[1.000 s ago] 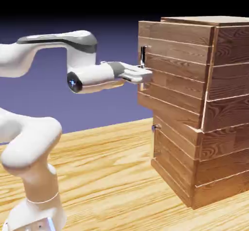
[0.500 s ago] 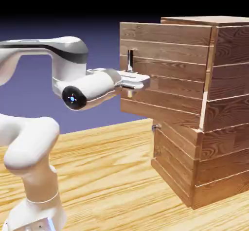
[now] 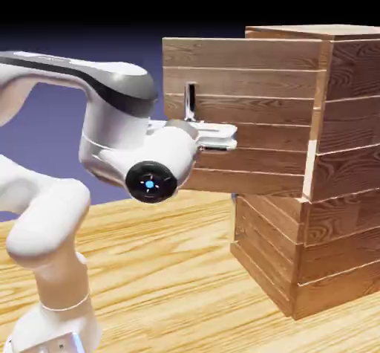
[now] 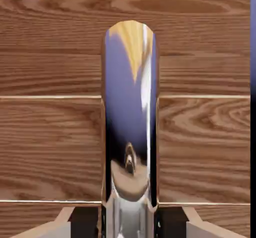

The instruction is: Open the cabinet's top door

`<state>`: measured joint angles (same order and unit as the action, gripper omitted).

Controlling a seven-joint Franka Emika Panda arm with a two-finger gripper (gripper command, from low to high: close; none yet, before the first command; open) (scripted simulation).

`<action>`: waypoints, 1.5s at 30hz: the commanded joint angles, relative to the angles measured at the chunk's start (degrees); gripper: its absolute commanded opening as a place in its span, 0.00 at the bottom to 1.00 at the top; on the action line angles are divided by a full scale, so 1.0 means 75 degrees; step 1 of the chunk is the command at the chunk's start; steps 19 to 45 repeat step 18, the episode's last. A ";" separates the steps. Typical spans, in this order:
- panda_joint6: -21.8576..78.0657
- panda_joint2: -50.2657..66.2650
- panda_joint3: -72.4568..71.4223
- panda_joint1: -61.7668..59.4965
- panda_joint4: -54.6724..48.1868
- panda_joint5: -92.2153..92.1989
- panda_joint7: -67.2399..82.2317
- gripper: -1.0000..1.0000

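Observation:
The cabinet (image 3: 349, 158) of reddish-brown planks stands at the exterior view's right. Its top door (image 3: 252, 69) is swung well out from the cabinet front, with the free edge toward the exterior view's left. A slim vertical metal handle (image 3: 191, 99) sits near that edge. My gripper (image 3: 193, 126) is shut on the lower part of this handle, the white hand lying across the door face. In the hand view the shiny handle (image 4: 130, 122) fills the middle, running down between my fingertips (image 4: 60, 226), with the door's planks (image 4: 50, 142) behind it.
The shorter lower door (image 3: 267, 247) is closed below the open one. The cabinet rests on a light wooden table (image 3: 171, 285). My arm's elbow and base (image 3: 52, 255) rise at the exterior view's lower left.
The top door has swung further out, its free edge moving toward the exterior view's left. My hand went with it, still gripping the handle, and the wrist turned toward the camera.

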<state>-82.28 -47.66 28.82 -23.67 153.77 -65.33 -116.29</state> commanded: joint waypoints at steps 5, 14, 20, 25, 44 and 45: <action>0.1518 0.1384 0.1164 0.0774 -0.1289 0.0857 0.0518 0.00; 0.4179 0.3877 0.2954 0.2193 -0.3633 0.1594 0.1671 0.00; 0.4938 0.4636 0.3363 0.2458 -0.4261 0.1675 0.2109 1.00; 0.4938 0.4636 0.3363 0.2458 -0.4261 0.1675 0.2109 1.00; 0.4938 0.4636 0.3363 0.2458 -0.4261 0.1675 0.2109 1.00; 0.4938 0.4636 0.3363 0.2458 -0.4261 0.1675 0.2109 1.00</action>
